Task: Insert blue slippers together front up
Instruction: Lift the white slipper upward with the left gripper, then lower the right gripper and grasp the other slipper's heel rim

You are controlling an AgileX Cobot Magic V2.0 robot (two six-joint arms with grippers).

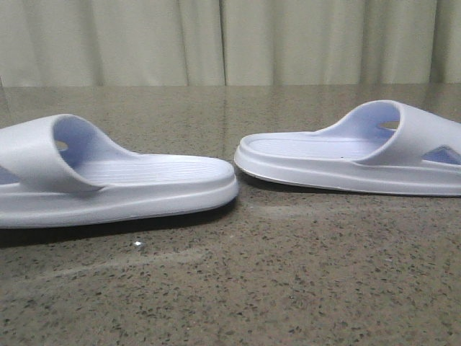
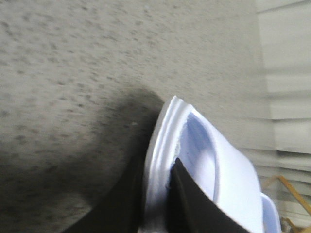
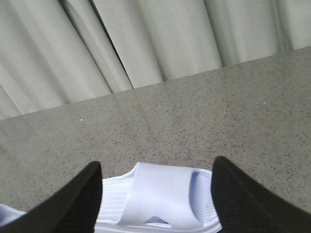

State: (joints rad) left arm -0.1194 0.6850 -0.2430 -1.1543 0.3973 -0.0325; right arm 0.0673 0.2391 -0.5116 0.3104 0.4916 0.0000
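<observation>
Front view: two blue slippers lying sole-down on a speckled grey-brown table (image 1: 238, 288) before a pale pleated curtain (image 1: 216, 40).

Largest in the frame, the left slipper (image 1: 108, 180) lies at the near left with its strap at the left edge; the right slipper (image 1: 353, 155) lies slightly farther back, strap toward the right edge, and the two open ends nearly meet at centre, a narrow gap between them. In the left wrist view, the left end effector (image 2: 156, 204) is clamped on the rim of the left slipper's sole (image 2: 160, 165). In the right wrist view, the right end effector (image 3: 156, 194) is spread wide, its dark fingers (image 3: 73, 204) either side of the right slipper's strap (image 3: 160, 196) without touching it.
</observation>
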